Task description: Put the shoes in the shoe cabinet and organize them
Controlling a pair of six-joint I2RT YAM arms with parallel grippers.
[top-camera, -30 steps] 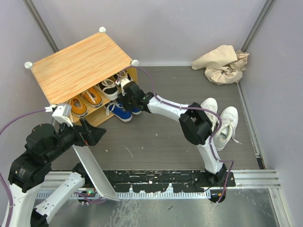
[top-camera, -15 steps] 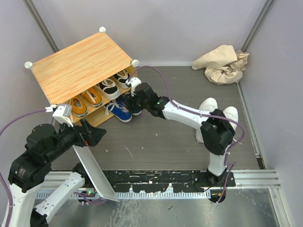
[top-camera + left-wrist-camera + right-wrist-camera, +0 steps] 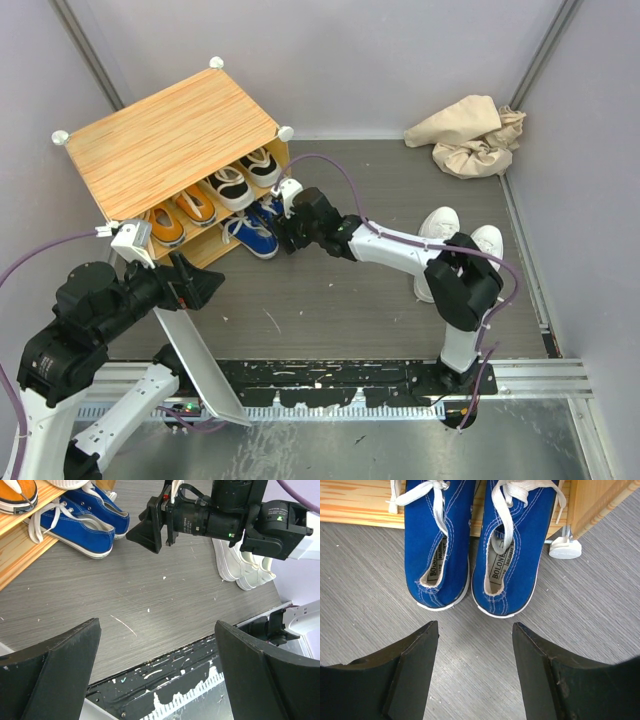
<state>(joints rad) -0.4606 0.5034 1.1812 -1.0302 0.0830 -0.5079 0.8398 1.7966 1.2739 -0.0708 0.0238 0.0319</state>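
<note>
From my overhead view the cabinet (image 3: 170,140) sits at about 10 o'clock on the floor, its striped wooden top facing up. On the upper shelf I can see the orange shoes (image 3: 180,215) toward the left end and the black shoes (image 3: 240,180) toward the right end, each pair lying side by side. The blue shoes (image 3: 440,545) lie at the cabinet's lower level, toes tucked in under the wood and heels sticking out onto the grey floor. In my right wrist view they fill the 12 o'clock side, close together, with a white cabinet foot (image 3: 561,550) just beside the right-hand shoe. My right gripper (image 3: 475,630) hangs just short of those heels with its fingers spread apart and nothing between them, touching neither shoe. The white shoes (image 3: 440,222) lie on the floor at about 3 o'clock, well apart from the cabinet and partly hidden behind the right arm. A crumpled beige cloth (image 3: 470,135) sits in the far corner at 1 o'clock. My left gripper (image 3: 157,625) hovers over the floor at about 8 o'clock, fingers wide apart and empty, pointing toward the right arm.
</note>
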